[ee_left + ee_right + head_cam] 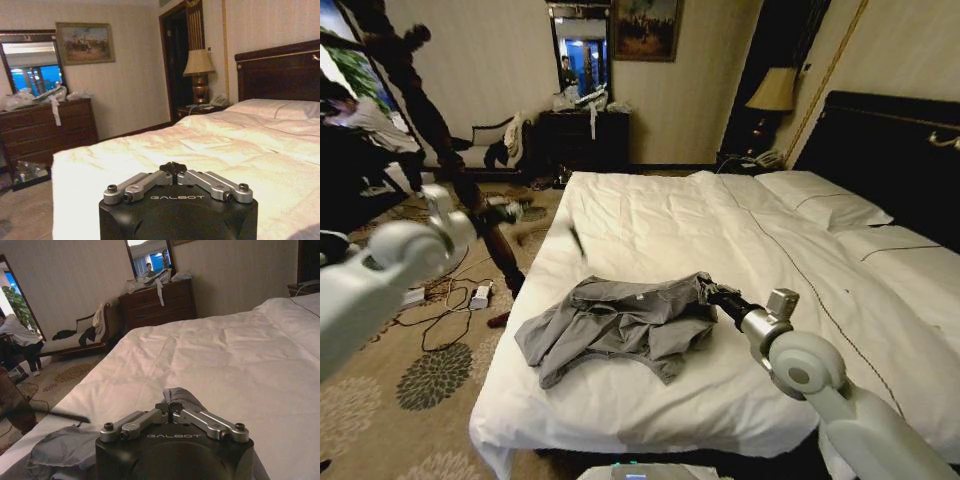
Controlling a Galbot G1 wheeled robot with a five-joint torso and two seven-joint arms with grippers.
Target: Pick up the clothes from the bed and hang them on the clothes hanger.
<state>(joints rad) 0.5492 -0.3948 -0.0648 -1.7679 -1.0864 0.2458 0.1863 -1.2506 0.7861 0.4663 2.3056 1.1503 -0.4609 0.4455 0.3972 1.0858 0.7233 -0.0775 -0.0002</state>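
The clothes (pixel 610 325), a creased light-grey garment, lie bunched on the white bed (pixel 660 225) near its front left corner. My right gripper (pixel 708 290) is at the garment's right edge and is shut on a fold of the grey cloth (pixel 176 394). My left gripper (pixel 508 212) hovers beside the bed's left edge, its jaws shut in the left wrist view (pixel 173 168). A thin black bar of the clothes hanger (pixel 575 240) reaches from it over the mattress edge. The bar also shows beyond the cloth (pixel 62 415) in the right wrist view.
A tall dark coat stand (pixel 430 120) rises at the left of the bed. Cables and a power strip (pixel 480 296) litter the carpet there. A dresser (pixel 582 135) and a chair with draped garments (pixel 505 140) line the far wall. The black headboard (pixel 890 150) bounds the right.
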